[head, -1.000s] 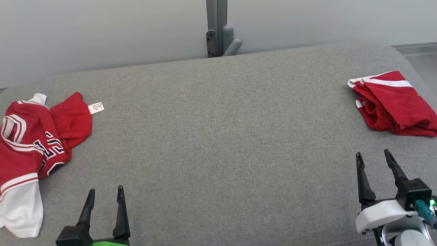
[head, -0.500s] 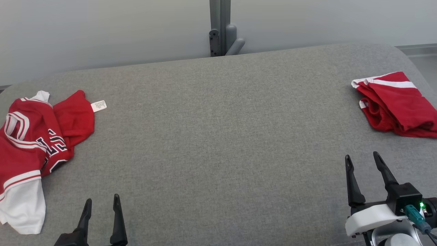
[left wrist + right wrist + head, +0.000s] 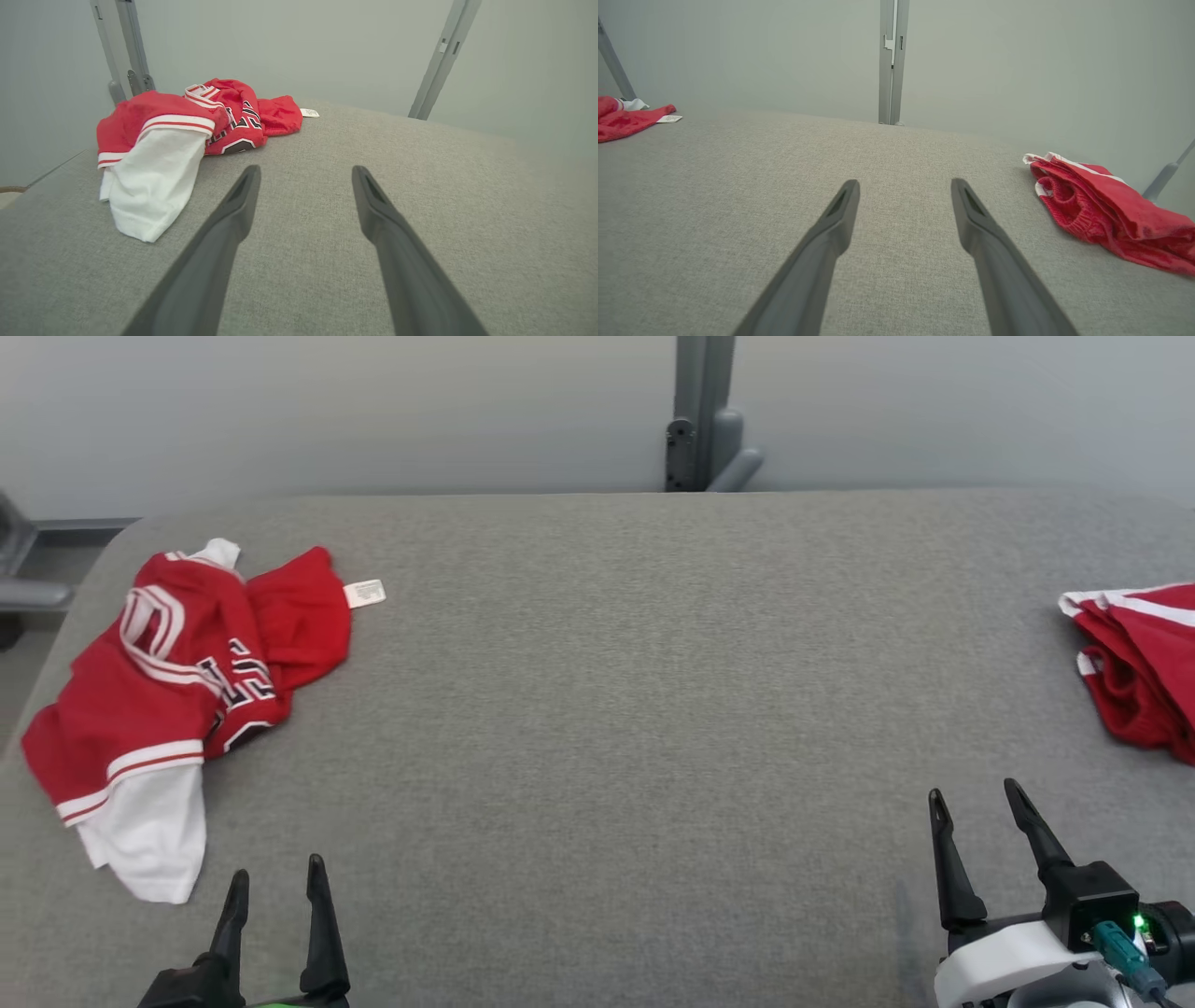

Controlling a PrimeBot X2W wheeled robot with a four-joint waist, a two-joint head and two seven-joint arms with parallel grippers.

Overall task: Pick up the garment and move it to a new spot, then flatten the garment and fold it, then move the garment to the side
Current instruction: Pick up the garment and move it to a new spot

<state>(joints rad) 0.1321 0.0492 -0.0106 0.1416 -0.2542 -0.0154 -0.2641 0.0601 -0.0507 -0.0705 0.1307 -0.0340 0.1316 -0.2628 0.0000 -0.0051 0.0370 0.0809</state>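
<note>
A crumpled red-and-white jersey garment (image 3: pixel 177 663) with black lettering and a white tag lies at the far left of the grey fabric surface (image 3: pixel 607 691). In the left wrist view the garment (image 3: pixel 219 116) is ahead and to the left; in the right wrist view its edge (image 3: pixel 621 119) sits far left. My left gripper (image 3: pixel 277 870) is open and empty near the front edge, below and right of the jersey's white part, as the left wrist view (image 3: pixel 306 170) confirms. My right gripper (image 3: pixel 974 791) stands open and empty at the front right (image 3: pixel 905 183).
A second red garment with white stripes (image 3: pixel 1139 663) lies folded at the right edge, beyond and right of my right gripper (image 3: pixel 1101 210). A grey post (image 3: pixel 700 420) rises behind the surface against a pale wall. The surface drops off at the left.
The head camera has turned left, so the whole picture slid right and the jersey now shows in full. Both grippers stay open and low at the front; neither garment moved.
</note>
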